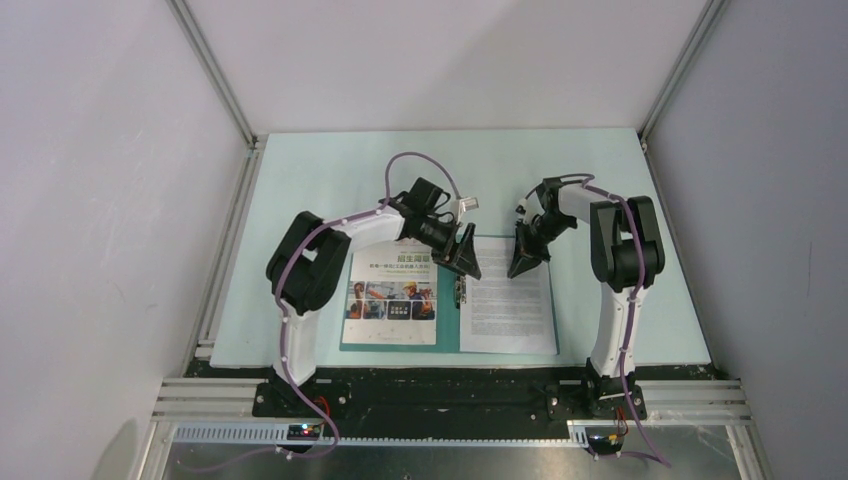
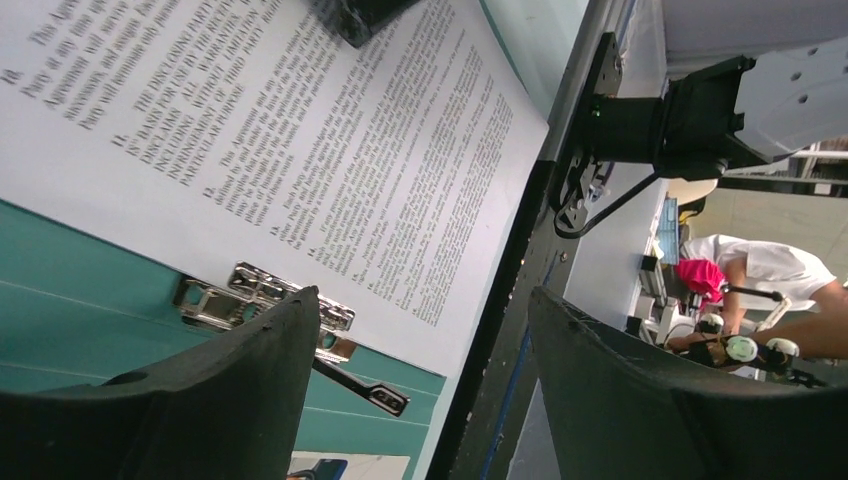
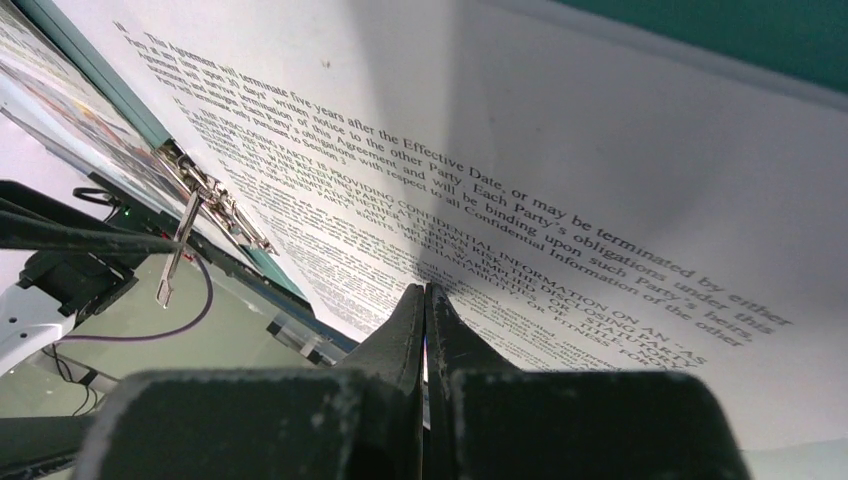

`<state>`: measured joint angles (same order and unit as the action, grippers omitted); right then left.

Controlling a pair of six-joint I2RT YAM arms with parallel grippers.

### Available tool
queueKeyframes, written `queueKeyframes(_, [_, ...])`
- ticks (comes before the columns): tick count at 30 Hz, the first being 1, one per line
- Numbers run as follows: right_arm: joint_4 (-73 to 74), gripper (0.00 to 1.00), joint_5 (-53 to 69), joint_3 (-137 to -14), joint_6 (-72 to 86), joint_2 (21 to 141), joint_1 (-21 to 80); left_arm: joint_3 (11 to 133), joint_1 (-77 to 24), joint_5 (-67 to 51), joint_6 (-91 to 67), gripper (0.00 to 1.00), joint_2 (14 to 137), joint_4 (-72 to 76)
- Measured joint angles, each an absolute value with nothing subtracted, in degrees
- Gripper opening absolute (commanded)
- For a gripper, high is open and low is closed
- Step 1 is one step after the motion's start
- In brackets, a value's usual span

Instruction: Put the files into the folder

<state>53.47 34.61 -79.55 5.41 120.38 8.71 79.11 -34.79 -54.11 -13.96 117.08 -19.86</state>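
Open teal folder: brochure page left, text sheet right. Over metal clip, left gripper spread; right gripper closed.

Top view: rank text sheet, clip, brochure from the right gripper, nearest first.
1. Text sheet: on the right, directly beneath the right gripper.
2. Clip: in the middle between the two sheets, to the gripper's left.
3. Brochure: on the left, beyond the clip.

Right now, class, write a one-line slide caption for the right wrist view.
Right gripper, shut, tips at the text sheet; metal clip of the folder at left.
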Motion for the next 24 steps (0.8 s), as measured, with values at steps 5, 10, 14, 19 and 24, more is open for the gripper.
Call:
queueKeyframes(5, [52.53, 0.00, 33.50, -79.64, 5.21, 119.66, 8.40, 77.56, -36.18, -53.23, -13.19, 0.85, 115.18, -19.86])
queueKeyframes(10, [52.01, 0.22, 32.29, -79.99, 4.08, 118.08, 8.40, 76.36, -36.51, -48.03, -13.06, 0.89, 111.87, -20.29])
queueKeyframes(14, [51.99, 0.49, 31.03, -80.12, 3.49, 113.25, 8.71, 75.77, -35.81, -39.99, -14.85, 0.86, 105.69, -20.53])
queueKeyframes(19, [52.69, 0.63, 30.20, -79.94, 2.96, 102.63, 10.37, 75.37, -33.78, -26.39, -21.69, 0.78, 96.05, -19.49])
queueKeyframes(24, [55.02, 0.63, 30.94, -79.72, 4.36, 95.53, 12.69, 73.12, -33.26, -18.74, -28.64, 0.62, 95.48, -18.31])
